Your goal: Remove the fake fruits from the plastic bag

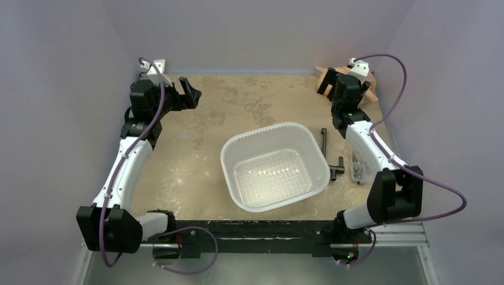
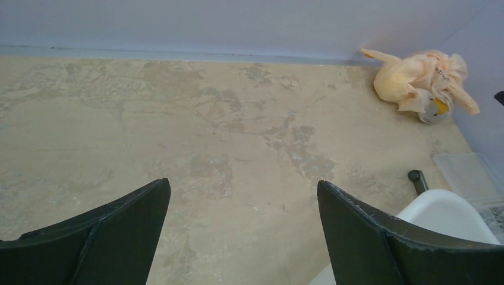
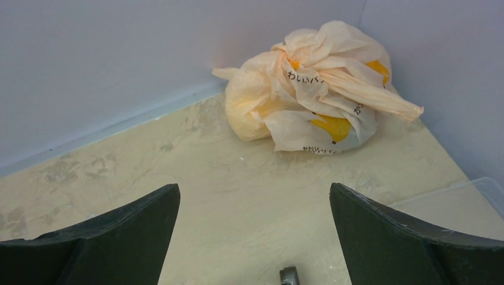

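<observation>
The plastic bag [image 3: 309, 89] is a crumpled peach-beige bundle with yellow print. It lies closed and bulging in the far right corner against the walls. It also shows in the left wrist view [image 2: 416, 77] and, mostly behind the right arm, in the top view [image 1: 323, 70]. The fake fruits are hidden inside it; none shows. My right gripper [image 3: 254, 190] is open and empty, above the table a short way in front of the bag [image 1: 331, 81]. My left gripper [image 2: 243, 187] is open and empty at the far left [image 1: 189, 94], far from the bag.
A rigid white perforated basin [image 1: 229, 154] stands empty mid-table; its rim shows in the left wrist view [image 2: 443, 211]. A black L-shaped tool [image 1: 333, 160] and a clear plastic box [image 1: 358, 169] lie right of the basin. Walls close the back and sides.
</observation>
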